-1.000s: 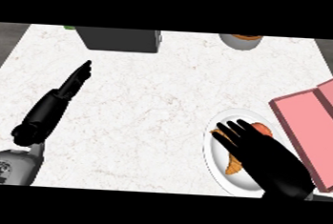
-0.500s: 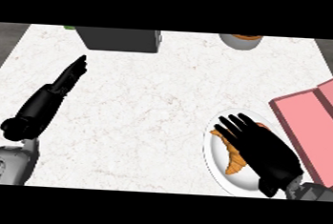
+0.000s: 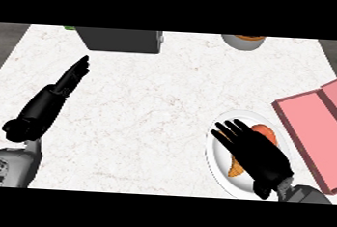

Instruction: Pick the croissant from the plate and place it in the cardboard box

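Note:
An orange-brown croissant (image 3: 235, 168) lies on a white plate (image 3: 221, 176) at the lower right of the counter. My right hand (image 3: 258, 155) hovers flat over the plate with straight fingers spread, covering most of the croissant; only its near end shows. To the right stands the pink box (image 3: 314, 132) with its lid open. My left hand (image 3: 71, 77) rests open at the left, fingers stretched toward the far side.
A dark grey block (image 3: 121, 40) stands at the counter's far edge, with a green thing (image 3: 69, 28) peeking beside it. A bowl with orange contents (image 3: 244, 41) sits at the far right. The marble counter (image 3: 150, 114) spreads between the hands.
My right hand has shifted slightly left over the plate, uncovering a reddish thing beside the croissant. The left arm has shifted a little.

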### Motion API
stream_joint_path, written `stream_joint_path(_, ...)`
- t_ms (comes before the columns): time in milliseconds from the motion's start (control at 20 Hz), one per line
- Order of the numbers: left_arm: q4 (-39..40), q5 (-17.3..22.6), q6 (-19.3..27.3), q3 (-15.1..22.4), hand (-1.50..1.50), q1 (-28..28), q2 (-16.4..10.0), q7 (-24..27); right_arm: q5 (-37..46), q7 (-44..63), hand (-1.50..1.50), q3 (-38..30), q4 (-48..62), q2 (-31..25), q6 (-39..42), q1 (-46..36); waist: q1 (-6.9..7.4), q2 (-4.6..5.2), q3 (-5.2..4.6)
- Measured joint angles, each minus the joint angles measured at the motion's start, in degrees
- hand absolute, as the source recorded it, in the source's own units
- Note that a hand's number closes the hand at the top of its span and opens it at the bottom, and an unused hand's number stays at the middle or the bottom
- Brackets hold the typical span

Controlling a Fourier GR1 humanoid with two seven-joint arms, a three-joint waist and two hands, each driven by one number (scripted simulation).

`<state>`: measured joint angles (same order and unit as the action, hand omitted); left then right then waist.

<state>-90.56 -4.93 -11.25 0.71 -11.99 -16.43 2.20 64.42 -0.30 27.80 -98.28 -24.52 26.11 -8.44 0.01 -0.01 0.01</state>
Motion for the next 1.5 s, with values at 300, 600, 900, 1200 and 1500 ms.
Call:
stream_joint_path(300,2.00,-1.76,-0.28,-0.71,0.00,-0.46,1.41,1.46,3.80,-1.86,-1.50,-1.71,5.39,2.37,-1.95,-1.01,-0.01,0.01,-0.01)
stream_joint_path(600,2.29,-2.32,-1.61,-1.88,0.00,-0.46,1.93,1.90,7.07,-4.42,-1.50,-4.04,11.58,4.29,-4.78,-2.18,0.04,0.02,-0.01)
stream_joint_path(900,1.18,-2.71,-2.73,-2.78,0.00,0.42,2.22,1.87,8.51,-9.15,1.50,-5.25,15.69,5.35,-7.09,-2.67,0.12,0.00,-0.01)
stream_joint_path(1200,3.38,-3.48,-2.60,-3.13,0.00,-1.77,2.97,1.87,10.74,-14.98,1.50,-5.05,19.81,6.41,-15.44,-4.46,0.07,-0.21,-0.24)
stream_joint_path(1500,2.60,-3.98,-2.76,-2.68,0.00,-1.17,3.59,1.90,10.39,-8.53,1.50,-10.07,24.89,13.30,-15.93,-8.76,0.41,0.00,-0.21)
